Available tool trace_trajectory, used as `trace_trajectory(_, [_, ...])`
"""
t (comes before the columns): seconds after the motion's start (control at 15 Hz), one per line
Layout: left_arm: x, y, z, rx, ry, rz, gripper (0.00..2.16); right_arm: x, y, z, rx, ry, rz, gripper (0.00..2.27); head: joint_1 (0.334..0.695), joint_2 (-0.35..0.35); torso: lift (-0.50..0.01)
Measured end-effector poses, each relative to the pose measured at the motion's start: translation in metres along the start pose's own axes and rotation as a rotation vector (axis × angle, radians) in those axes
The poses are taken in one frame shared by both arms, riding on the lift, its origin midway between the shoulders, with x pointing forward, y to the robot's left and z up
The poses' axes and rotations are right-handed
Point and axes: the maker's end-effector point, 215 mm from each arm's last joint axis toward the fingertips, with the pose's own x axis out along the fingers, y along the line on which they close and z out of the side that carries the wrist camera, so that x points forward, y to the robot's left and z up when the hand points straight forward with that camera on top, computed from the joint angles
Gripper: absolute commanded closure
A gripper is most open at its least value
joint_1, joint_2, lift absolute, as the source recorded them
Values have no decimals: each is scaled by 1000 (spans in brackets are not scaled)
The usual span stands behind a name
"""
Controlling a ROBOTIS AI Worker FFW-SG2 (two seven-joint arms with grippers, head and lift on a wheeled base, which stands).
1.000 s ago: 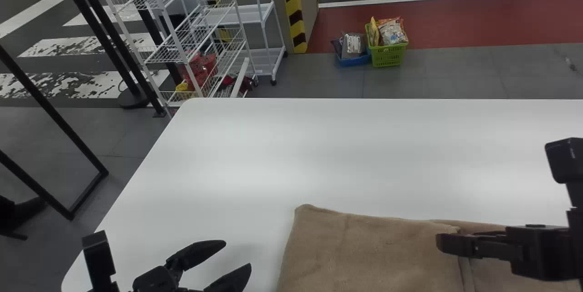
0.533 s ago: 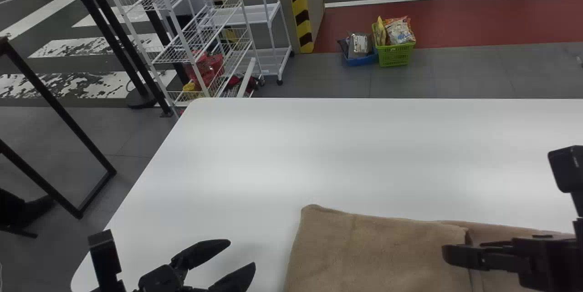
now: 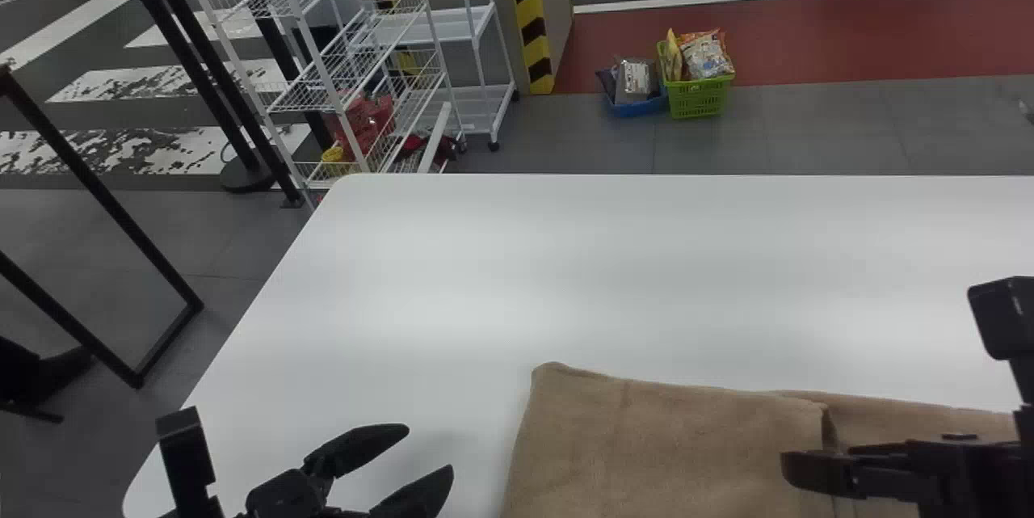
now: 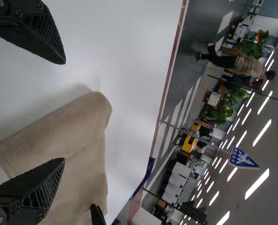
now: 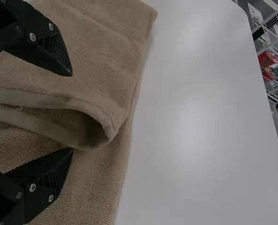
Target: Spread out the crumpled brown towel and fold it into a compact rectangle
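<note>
towel (image 3: 662, 445) cut off below, table (image 3: 606, 275) cropped

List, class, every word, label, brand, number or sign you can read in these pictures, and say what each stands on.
No text can be read for certain.
Blue sign in the room behind: white marks, too small to read.
Packets in the green basket: print too small to read.
Silver packet in the blue basket: too small to read.
Brown towel: no lettering visible.

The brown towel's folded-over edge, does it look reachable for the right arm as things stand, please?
Probably yes: the right gripper is open close to the folded-over edge, and nothing visible lies between them.
</note>
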Motion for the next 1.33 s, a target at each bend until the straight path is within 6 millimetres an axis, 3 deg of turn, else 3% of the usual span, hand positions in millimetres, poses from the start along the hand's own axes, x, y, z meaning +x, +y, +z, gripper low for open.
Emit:
trace_trajectory(0.47, [0,1,-1,-3,-1,0,76,7,1,-5,-5,23,-3,502,695,303,-127])
trace_trajectory(0.67, [0,1,-1,-4,0,0,76,9,2,-6,-3,30,5,269,695,306,-127])
trace_trajectory(1.33, [-1,1,-1,-4,-1,0,76,2,5,0,-22,17,13,272,695,306,-127])
